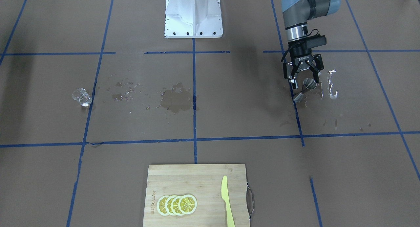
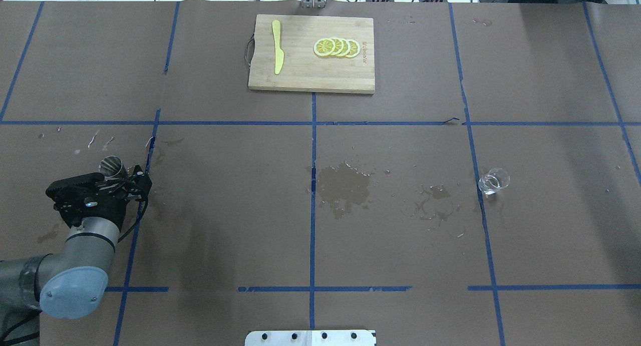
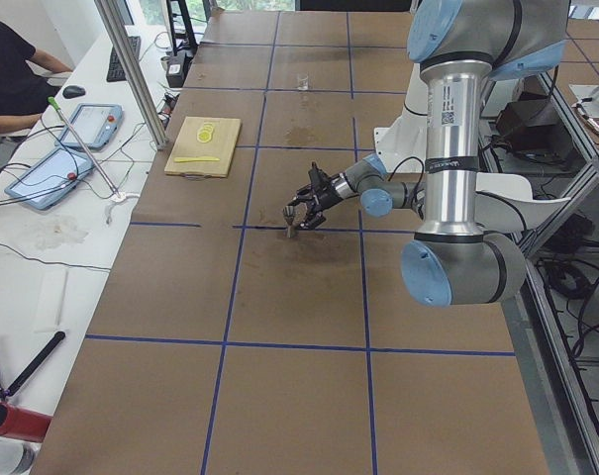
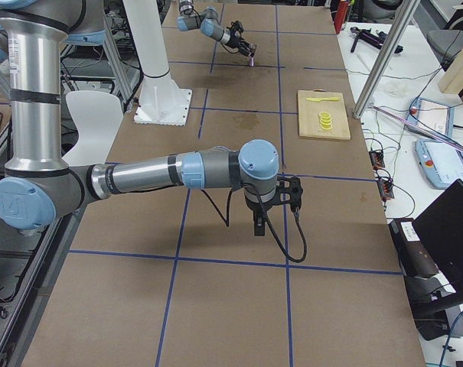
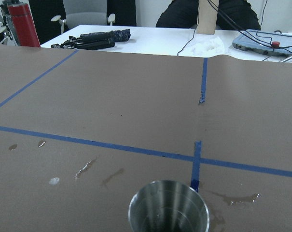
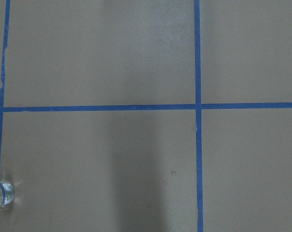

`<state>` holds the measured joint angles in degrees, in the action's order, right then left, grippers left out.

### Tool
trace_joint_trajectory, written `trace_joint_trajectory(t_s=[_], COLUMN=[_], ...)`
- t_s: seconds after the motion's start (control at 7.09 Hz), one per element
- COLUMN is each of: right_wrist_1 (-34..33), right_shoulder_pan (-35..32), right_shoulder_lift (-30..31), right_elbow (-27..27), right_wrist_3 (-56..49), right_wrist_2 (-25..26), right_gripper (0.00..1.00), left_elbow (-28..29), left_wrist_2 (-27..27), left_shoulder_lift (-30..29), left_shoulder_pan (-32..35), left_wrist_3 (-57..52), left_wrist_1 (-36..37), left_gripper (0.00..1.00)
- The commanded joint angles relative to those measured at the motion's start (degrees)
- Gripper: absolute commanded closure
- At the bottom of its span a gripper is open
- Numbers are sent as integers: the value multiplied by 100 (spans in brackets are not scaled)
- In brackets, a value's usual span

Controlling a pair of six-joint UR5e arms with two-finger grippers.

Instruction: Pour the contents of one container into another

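A small metal jigger stands on the brown table near the left end, its open mouth filling the bottom of the left wrist view. My left gripper reaches toward it at a slant, open, with its fingers spread wider than the jigger and apart from it. A clear glass stands far off at the other end and shows at the bottom left corner of the right wrist view. My right gripper shows only in the exterior right view, pointing down over the table; it is open.
A wooden cutting board with lemon slices and a yellow knife lies at the far edge. Wet patches darken the paper mid-table, and droplets lie beside the jigger. The white robot base stands at the near edge.
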<state>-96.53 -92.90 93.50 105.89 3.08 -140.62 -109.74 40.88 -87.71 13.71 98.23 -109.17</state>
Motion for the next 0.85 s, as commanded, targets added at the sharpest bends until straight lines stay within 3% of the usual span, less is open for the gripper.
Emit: trace_joint_trajectory(t_s=[0.0,0.71], right_wrist_1=[2,-7], right_shoulder_pan=[0,-9], right_shoulder_lift=[-7,-7], right_elbow=[2,2], right_wrist_3=[0,0], right_wrist_2=[0,0], right_gripper=[0,0], left_elbow=[583,788], left_wrist_2=[-403,-572], left_shoulder_lift=[-290,-308], left_shoulder_pan=[0,0], left_wrist_3=[335,495], left_wrist_1=[1,10], left_gripper=[4,11])
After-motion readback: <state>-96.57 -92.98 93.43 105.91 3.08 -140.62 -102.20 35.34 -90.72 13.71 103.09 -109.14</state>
